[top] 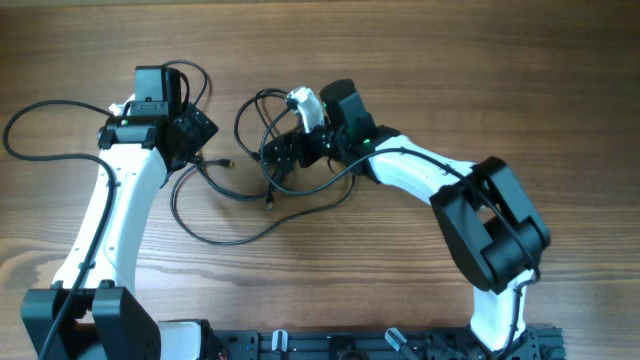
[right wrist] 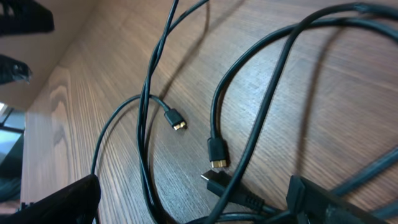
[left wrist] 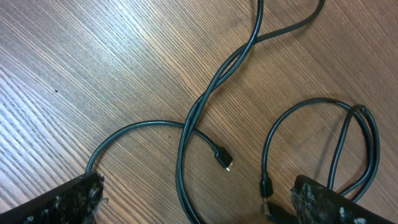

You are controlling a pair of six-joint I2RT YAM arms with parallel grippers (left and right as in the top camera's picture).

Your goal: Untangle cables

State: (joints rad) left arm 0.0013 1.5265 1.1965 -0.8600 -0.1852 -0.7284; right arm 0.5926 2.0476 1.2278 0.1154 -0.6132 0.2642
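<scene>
Lying in a loose tangle on the wooden bench, the cables spread across its middle, between the two arms. Two strands twist around each other and run side by side, while another makes a wide loop toward the near edge. One small plug rests flat on the wood, apart from a second plug just beside the left pincer's right-hand finger. The left pincer stands spread wide above the cords with nothing gripped. The right pincer is also spread wide, low over the heap; several strands and a gold-tipped plug lie between its fingers, none of them clamped.
</scene>
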